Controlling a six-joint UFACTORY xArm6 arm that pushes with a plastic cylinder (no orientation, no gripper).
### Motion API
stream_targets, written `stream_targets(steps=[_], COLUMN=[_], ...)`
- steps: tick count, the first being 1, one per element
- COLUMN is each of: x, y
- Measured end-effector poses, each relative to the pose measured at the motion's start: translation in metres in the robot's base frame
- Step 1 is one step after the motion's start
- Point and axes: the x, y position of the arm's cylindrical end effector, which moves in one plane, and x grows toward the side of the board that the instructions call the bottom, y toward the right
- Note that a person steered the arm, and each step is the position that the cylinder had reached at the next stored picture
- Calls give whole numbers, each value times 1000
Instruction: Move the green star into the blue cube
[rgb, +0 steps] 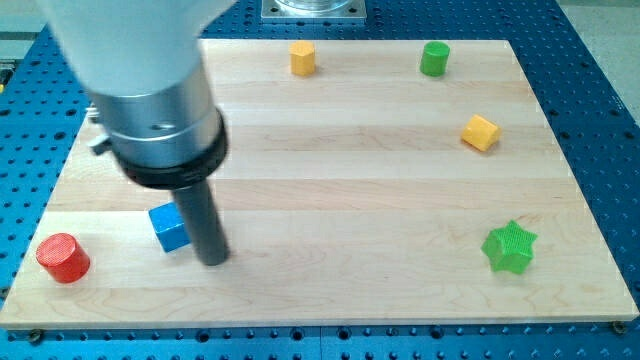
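The green star (510, 247) lies near the view's bottom right corner of the wooden board (340, 150). The blue cube (169, 228) sits at the view's bottom left. My tip (213, 259) rests on the board just to the right of the blue cube, touching or nearly touching its right side. The rod and the arm's grey body rise from it to the view's top left and hide part of the board there. The star is far to the right of my tip.
A red cylinder (63, 257) stands at the bottom left corner, left of the blue cube. A yellow hexagonal block and a green cylinder (435, 58) stand along the top edge. A yellow cube (480, 132) sits at the right.
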Motion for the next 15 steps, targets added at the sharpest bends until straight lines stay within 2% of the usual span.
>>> stream_targets(steps=[1,2,3,4,5,6,7,8,9,10,11,12,13,14,15], x=[-40,-22,-21,-47,-78,-85,-73,-42,-12,-10,-32,-27,54,61,26], y=[-16,-66,-36,51,168,303,355,397,379,288,270,311,314,257,168])
